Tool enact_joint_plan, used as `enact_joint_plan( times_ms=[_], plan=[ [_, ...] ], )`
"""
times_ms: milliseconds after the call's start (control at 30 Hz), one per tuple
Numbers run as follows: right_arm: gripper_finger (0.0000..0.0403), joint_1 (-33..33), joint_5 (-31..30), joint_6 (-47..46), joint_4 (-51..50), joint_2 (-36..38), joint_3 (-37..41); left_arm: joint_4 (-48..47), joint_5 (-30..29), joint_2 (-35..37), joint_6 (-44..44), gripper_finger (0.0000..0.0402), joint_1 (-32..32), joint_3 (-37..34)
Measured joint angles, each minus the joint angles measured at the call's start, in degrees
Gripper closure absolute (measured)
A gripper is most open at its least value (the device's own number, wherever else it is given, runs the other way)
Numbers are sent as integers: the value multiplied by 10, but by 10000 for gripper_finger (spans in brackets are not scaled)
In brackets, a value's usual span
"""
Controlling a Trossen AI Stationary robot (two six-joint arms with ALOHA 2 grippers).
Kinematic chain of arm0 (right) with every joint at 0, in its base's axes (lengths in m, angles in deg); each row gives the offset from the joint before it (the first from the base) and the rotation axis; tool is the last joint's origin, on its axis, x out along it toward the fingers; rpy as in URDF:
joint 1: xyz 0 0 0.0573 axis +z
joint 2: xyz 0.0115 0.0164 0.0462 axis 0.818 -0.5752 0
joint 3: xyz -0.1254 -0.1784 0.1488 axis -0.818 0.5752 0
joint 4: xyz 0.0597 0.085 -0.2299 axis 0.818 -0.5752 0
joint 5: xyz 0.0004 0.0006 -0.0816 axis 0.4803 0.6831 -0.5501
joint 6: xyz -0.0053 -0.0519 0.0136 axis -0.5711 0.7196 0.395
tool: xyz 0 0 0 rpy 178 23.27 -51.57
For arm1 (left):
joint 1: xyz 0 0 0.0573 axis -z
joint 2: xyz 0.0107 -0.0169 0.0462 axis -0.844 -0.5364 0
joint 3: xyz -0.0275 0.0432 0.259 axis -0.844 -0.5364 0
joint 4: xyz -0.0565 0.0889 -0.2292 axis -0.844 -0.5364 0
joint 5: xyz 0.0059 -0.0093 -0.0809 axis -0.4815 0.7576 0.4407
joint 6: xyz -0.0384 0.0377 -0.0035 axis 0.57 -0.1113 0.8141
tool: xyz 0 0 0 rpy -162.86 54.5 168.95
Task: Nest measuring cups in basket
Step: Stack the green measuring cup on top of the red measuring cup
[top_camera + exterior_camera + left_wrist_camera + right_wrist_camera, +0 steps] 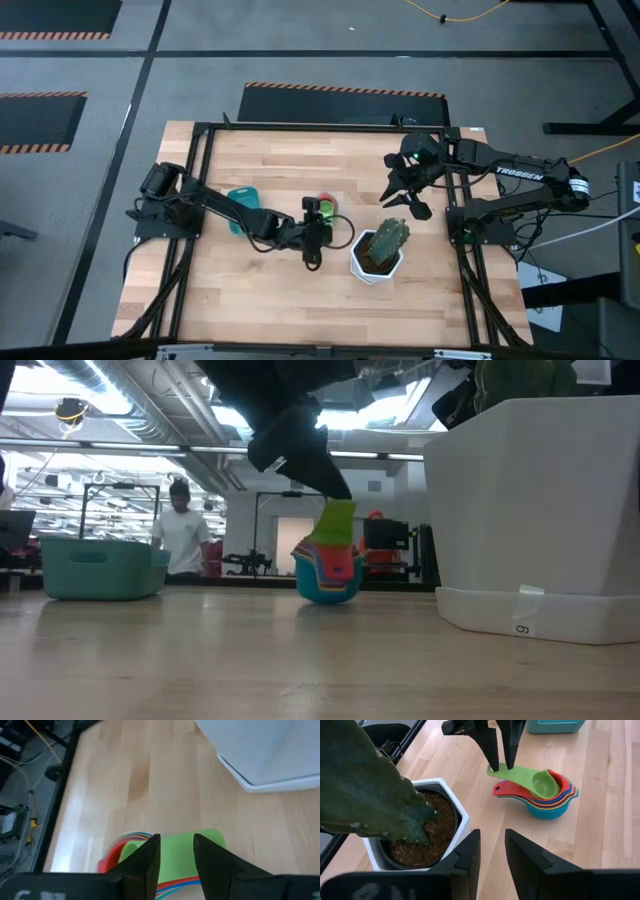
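Observation:
A nested stack of measuring cups (547, 795) sits on the wooden table near its middle, with a blue cup at the bottom and the green cup (542, 782) on top. The stack also shows in the high view (328, 205) and in the low view (328, 575). My left gripper (504, 767) is down at the stack's handle side, part open over the green cup. The teal basket (243, 205) stands on the table left of the stack, beside my left arm. My right gripper (492, 855) hangs above the table's far right, open, with nothing between its fingers. My left gripper has its two fingers just above the green cup's flat handle (520, 771), near the handle's free end. The fingers (490, 750) slant down toward it from the table's left. The green bowl stays nested in the stack. The stack tilts, handles up, with its blue bottom (325, 596) on the table.
A white hexagonal pot (372, 262) holding a green cactus-like plant (390, 238) stands just right of the stack, close to my left gripper. Black frame rails (200, 180) run along the table's sides. A person (183, 540) stands in the room beyond the table.

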Motion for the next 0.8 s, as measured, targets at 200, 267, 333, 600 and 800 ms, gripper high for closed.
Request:
enact_joint_plan(
  times_ms=[200,267,333,600,800],
  plan=[
    [308,0,1,0,0,0,0,6,-16,0,0,292,0,0],
    [308,0,1,0,0,0,0,12,-29,0,0,292,1,0],
    [308,0,1,0,0,0,0,13,-41,0,0,292,1,0],
    [308,0,1,0,0,0,0,17,-84,23,0,292,17,0],
    [308,0,1,0,0,0,0,14,-87,23,-25,292,38,0]
  ],
)
